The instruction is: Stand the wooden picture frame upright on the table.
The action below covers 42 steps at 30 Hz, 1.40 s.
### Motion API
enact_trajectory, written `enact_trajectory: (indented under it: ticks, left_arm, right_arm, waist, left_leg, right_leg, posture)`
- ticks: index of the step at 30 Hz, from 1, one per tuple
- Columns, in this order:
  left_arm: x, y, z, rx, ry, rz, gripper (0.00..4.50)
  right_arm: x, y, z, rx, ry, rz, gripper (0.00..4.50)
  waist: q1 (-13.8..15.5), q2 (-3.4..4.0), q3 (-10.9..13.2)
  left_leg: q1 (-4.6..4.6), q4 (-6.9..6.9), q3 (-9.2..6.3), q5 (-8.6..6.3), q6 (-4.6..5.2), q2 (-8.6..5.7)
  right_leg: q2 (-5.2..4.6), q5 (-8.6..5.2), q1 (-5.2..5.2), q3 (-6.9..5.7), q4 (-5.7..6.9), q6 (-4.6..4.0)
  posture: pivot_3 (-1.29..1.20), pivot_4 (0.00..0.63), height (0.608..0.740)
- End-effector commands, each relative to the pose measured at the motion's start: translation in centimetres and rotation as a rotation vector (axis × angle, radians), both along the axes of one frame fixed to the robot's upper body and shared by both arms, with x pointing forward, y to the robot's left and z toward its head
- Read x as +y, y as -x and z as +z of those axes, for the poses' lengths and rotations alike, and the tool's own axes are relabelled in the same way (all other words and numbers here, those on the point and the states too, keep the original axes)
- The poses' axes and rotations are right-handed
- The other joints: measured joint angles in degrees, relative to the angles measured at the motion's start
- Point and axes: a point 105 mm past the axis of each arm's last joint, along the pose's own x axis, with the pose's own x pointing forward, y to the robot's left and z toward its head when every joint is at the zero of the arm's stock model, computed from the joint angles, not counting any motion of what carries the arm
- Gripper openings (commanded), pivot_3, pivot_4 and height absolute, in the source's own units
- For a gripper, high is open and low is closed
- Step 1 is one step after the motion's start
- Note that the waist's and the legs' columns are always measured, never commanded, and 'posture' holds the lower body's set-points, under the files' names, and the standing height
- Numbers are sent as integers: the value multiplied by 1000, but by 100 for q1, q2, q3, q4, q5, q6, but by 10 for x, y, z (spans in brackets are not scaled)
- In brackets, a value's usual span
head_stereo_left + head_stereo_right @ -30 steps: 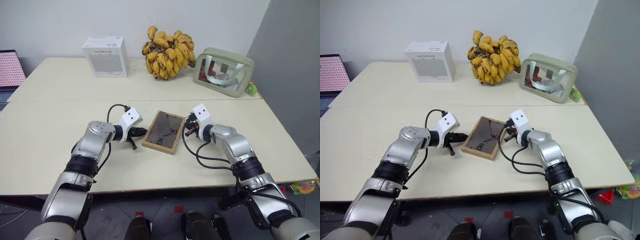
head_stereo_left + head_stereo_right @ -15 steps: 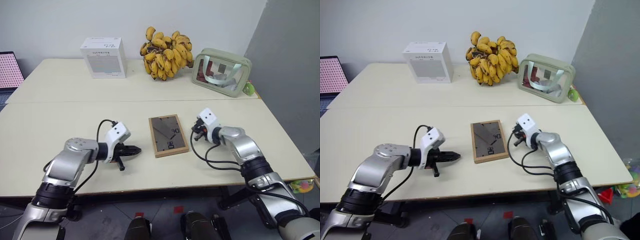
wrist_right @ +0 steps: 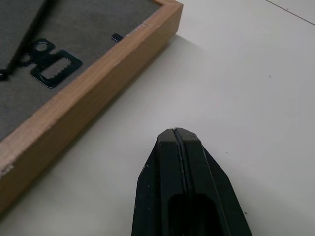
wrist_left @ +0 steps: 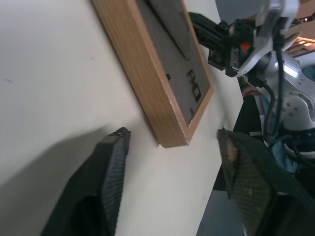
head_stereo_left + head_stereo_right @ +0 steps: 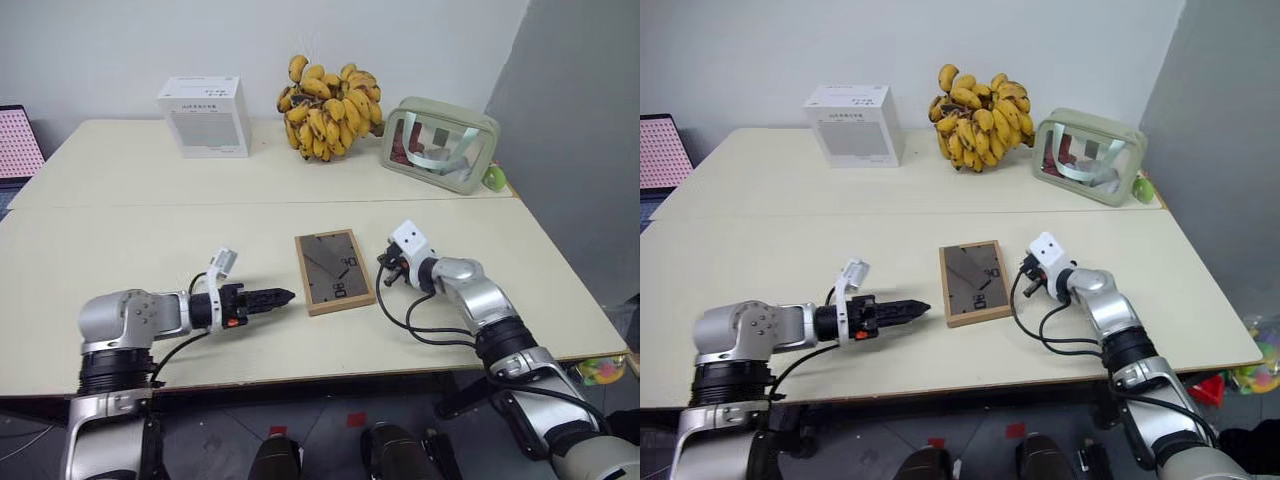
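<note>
white box print unreadable; wooden picture frame flat, back up.

A white printed box stands at the far edge, a big bunch of ripe bananas heaped to its right, then a pale green clear-sided pouch with a small green object beside it.

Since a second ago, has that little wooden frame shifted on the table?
Yes. The wooden picture frame was lying flat but turned askew; now it still lies flat, back up, squarer to the table seam, between both grippers.
</note>
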Motion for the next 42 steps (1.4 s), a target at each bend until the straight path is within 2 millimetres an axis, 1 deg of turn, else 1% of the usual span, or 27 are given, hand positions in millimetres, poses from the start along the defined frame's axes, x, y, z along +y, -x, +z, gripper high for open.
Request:
enact_trajectory:
  ticks: [1,3,4,6,9,12,14,16,17,20,23,24,26,28,31,32,33,34,36,38,40,42]
  left_arm:
    - [-6,-5,-17,19,-10,40,4071]
    - [-12,-5,-23,21,-8,33,4483]
    - [-16,-5,-24,19,2,24,4495]
    - [-24,-6,-23,16,21,11,4495]
    - [-32,-8,-22,-4,29,1,4495]
    - [-34,-11,-19,-32,40,8,4495]
    - [-32,-13,-12,-41,76,20,4148]
    - [-32,-11,-8,-56,94,10,3915]
    - [-31,-11,-7,-61,96,14,3664]
    - [-35,-11,-8,-78,76,15,3128]
    - [-38,-15,-13,-105,27,27,2437]
    - [-39,-17,-12,-117,21,35,2226]
    - [-42,-22,-6,-133,41,51,1885]
    - [-43,-24,1,-147,56,54,1611]
    - [-42,-27,9,-169,36,58,1362]
    - [-41,-27,15,-191,21,43,1320]
    - [-41,-24,26,-238,7,6,1313]
    - [-41,-22,40,-282,21,-27,1311]
    - [-41,-19,63,-343,52,-64,1311]
    - [-39,-19,79,-404,48,-87,1311]
    - [-38,-19,87,-444,39,-97,1311]
    - [-35,-19,95,-477,42,-112,1311]
  right_arm:
    - [29,9,9,-25,-50,52,0]
    - [41,15,8,-17,-72,68,0]
    - [47,18,8,-13,-83,78,0]
    - [54,22,8,-9,-95,83,0]
    - [51,22,7,-8,-92,69,0]
    - [38,21,3,-5,-67,45,0]
    - [26,19,0,0,-50,17,0]
    - [17,19,-3,6,-42,-2,0]
    - [14,20,-4,9,-41,-9,0]
    - [9,21,-4,17,-63,-31,0]
    - [9,20,-1,7,-79,-40,0]
    - [6,18,4,-6,-92,-52,0]
    - [-4,12,21,-51,-130,-78,0]
    - [-7,13,36,-70,-180,-52,0]
    - [-9,24,57,-49,-252,31,0]
    - [-8,30,68,-30,-279,86,0]
    - [-7,36,81,-11,-311,138,0]
    - [-4,40,96,18,-360,185,173]
    - [3,45,116,53,-419,254,500]
    - [10,46,132,82,-458,300,897]
    - [15,44,140,102,-474,324,1302]
    - [20,40,144,123,-483,344,1818]
  waist:
    - [1,7,-5]
    - [3,13,-9]
    - [2,14,-10]
    - [3,15,-11]
    - [14,17,-14]
    - [40,18,-15]
    - [56,18,-15]
    - [62,19,-15]
    - [61,19,-15]
    - [63,18,-16]
    - [70,18,-16]
    - [71,18,-16]
    - [98,18,-16]
    - [124,18,-16]
    - [109,17,-16]
    - [98,17,-16]
    - [90,17,-15]
    - [79,17,-14]
    - [29,19,-3]
    - [6,20,-3]
    - [-2,20,-3]
    - [1,20,-4]
  left_leg:
    - [6,-3,0,0,0,-1]
    - [17,-3,-1,0,0,-1]
    - [27,-3,-1,0,0,-1]
    - [57,-1,-1,0,-1,-4]
    - [73,3,-2,0,0,-10]
    - [75,3,-3,2,3,-13]
    - [73,4,-2,3,5,-15]
    - [65,-1,-3,4,6,-11]
    - [62,-2,-2,4,7,-11]
    - [57,-15,4,0,11,-11]
    - [58,-46,2,0,11,-14]
    - [59,-54,2,0,11,-13]
    - [61,-74,-1,1,11,-13]
    - [58,-75,-3,1,11,-12]
    - [57,-73,3,1,11,-14]
    - [57,-73,4,1,11,-14]
    - [60,-73,4,1,11,-13]
    - [60,-74,3,1,11,-12]
    - [60,-76,-2,1,11,-7]
    - [51,-80,2,1,11,-5]
    - [52,-83,-1,1,11,0]
    - [52,-96,-1,1,11,0]
  right_leg:
    - [0,0,5,0,3,0]
    - [0,-1,14,0,5,-2]
    - [0,-1,23,0,6,-2]
    - [-3,-1,54,2,3,-2]
    - [-15,-2,83,1,-14,-3]
    - [-23,-2,94,1,-39,-3]
    - [-28,-2,97,1,-53,-3]
    - [-27,-1,101,-5,-80,-3]
    - [-27,-1,101,-4,-85,-3]
    - [-27,-1,101,-3,-94,-1]
    - [-25,1,95,-7,-92,1]
    - [-24,1,92,-8,-92,1]
    - [-21,0,89,-11,-94,0]
    - [-19,-1,89,-15,-98,-1]
    - [-21,0,91,-7,-106,1]
    - [-21,0,90,-5,-106,1]
    - [-21,0,91,-6,-105,2]
    - [-19,0,90,-7,-104,2]
    - [-13,0,87,-10,-100,1]
    - [-11,3,60,-7,-90,-4]
    - [-5,3,57,-11,-88,-7]
    - [-3,-1,56,-13,-92,-14]
  posture:
    - [0,150,740]
    - [0,150,740]
    - [0,150,740]
    - [0,150,740]
    - [0,150,740]
    - [0,150,740]
    - [0,150,740]
    - [0,150,740]
    - [0,150,740]
    - [0,150,740]
    - [0,150,740]
    - [0,150,740]
    - [0,150,740]
    - [0,150,740]
    - [0,150,740]
    - [0,150,740]
    - [0,150,740]
    - [0,150,740]
    - [0,150,740]
    - [0,150,740]
    - [0,150,740]
    - [0,150,740]
